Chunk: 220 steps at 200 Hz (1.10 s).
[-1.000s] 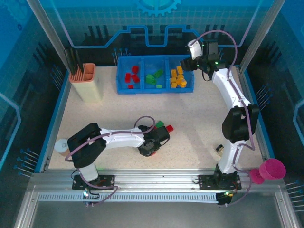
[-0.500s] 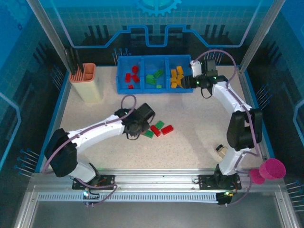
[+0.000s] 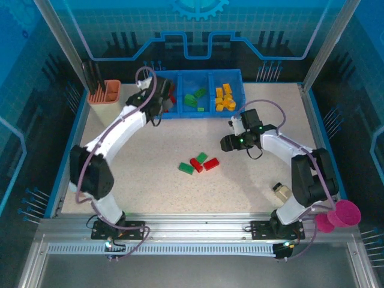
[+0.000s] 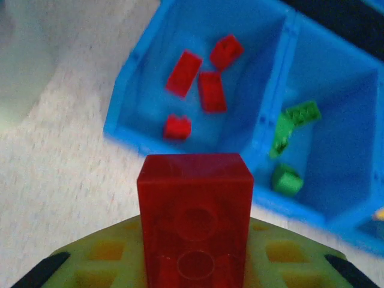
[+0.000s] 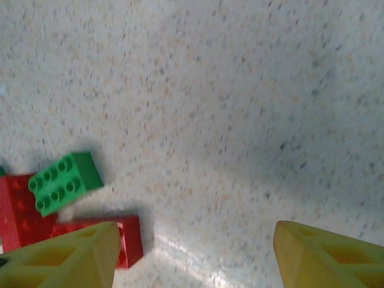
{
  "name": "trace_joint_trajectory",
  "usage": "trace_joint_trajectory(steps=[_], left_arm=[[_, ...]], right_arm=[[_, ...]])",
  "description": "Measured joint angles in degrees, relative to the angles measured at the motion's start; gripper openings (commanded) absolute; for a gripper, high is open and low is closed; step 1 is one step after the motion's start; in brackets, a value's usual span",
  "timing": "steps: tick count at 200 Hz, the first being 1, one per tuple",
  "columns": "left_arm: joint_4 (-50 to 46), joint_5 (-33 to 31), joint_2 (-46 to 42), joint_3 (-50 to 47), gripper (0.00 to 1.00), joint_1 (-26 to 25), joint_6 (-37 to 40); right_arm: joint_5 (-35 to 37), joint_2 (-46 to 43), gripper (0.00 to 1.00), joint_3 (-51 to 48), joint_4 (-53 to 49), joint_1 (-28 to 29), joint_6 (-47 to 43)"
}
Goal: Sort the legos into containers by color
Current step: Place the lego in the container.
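My left gripper [image 3: 159, 103] is shut on a red lego [image 4: 195, 216] and hangs at the front edge of the left compartment of the blue bin [image 3: 195, 114]. That compartment holds several red legos [image 4: 183, 72]. The middle one holds green legos [image 4: 287, 180] and the right one holds orange-yellow legos [image 3: 224, 97]. My right gripper [image 5: 195, 258] stands open low over the table, just right of the loose legos. Those are two green legos [image 5: 65, 182] and two red legos [image 5: 129, 240] near its left finger. In the top view two green [image 3: 186, 168] and two red [image 3: 211, 164] lie together.
A peach slotted holder [image 3: 108, 102] stands at the back left, close to my left arm. A pink cup [image 3: 345, 213] sits off the table's front right corner. A small cream object [image 3: 281, 192] lies by the right arm's base.
My left arm carried the red lego from the middle of the table up to the bin's left compartment. My right arm swung from the bin's right end down toward the loose legos.
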Motion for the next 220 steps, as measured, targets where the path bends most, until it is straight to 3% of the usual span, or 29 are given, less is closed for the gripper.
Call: trace_joint_trajectory(steps=[40, 90, 160, 220], left_arm=[[-0.15, 0.92, 20.57, 22.12, 0.18, 4.81, 4.33], [-6.71, 3.13, 48.00, 57.66, 0.19, 5.75, 5.79], [-6.19, 6.69, 49.81, 51.10, 0.27, 7.63, 5.60], [-5.86, 8.68, 47.84, 45.75, 0.62, 7.80, 6.29]], right_arm=[[0.28, -6.08, 0.68, -2.23, -2.03, 1.60, 1.27], [1.57, -8.96, 0.70, -2.19, -7.91, 7.96, 2.25], [3.78, -11.39, 0.72, -1.40, -8.50, 18.51, -1.55], [5.66, -5.22, 0.72, 4.37, -8.33, 25.11, -4.63]])
